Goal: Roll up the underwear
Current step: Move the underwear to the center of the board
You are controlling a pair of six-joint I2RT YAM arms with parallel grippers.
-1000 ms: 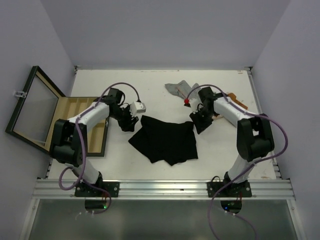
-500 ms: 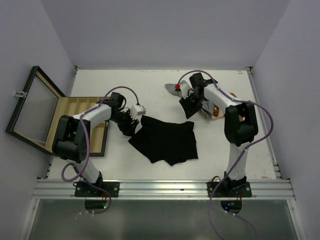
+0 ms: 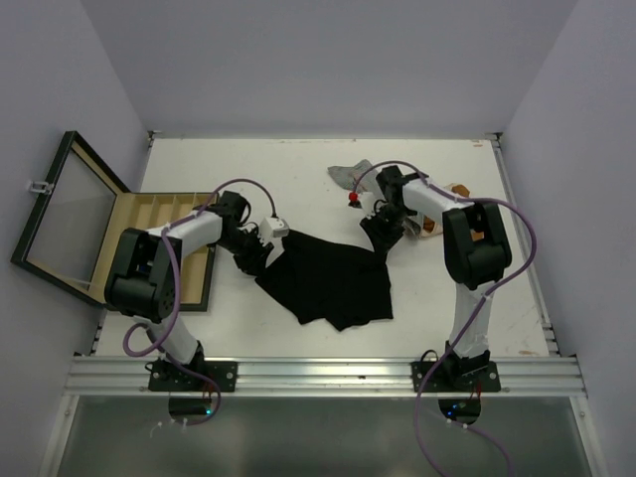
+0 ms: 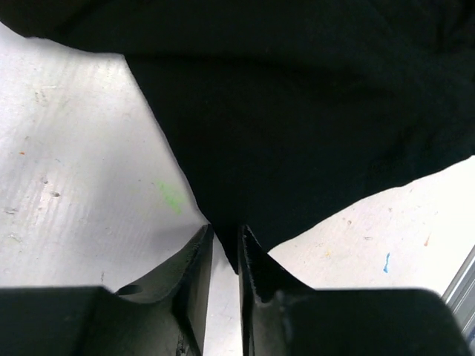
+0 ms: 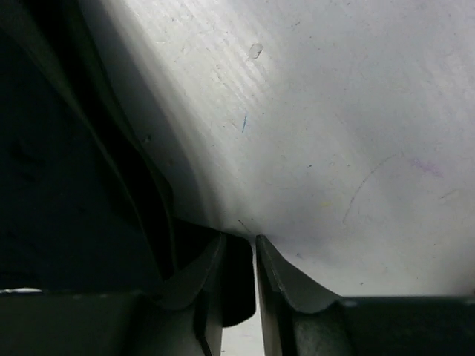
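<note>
Scuffed white worktop (image 3: 298, 179), pale walls. Left tool (image 4: 225, 248) pinches the black underwear (image 3: 333, 278) at its 9 o'clock corner, right tool (image 5: 241, 256) likewise at 2 o'clock.

Soft overhead light keeps the top view even, shadows faint. The black underwear (image 3: 333, 278) shows as a detailless patch. Each wrist view blurs its near fingers (image 4: 189, 297); the right wrist's left half is dark, perhaps shadowed cloth.

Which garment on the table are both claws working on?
The black underwear spread flat mid-table: the left claw sits at its left corner, the right claw at its far right corner. The grey piece and orange-brown piece lie farther back.
</note>
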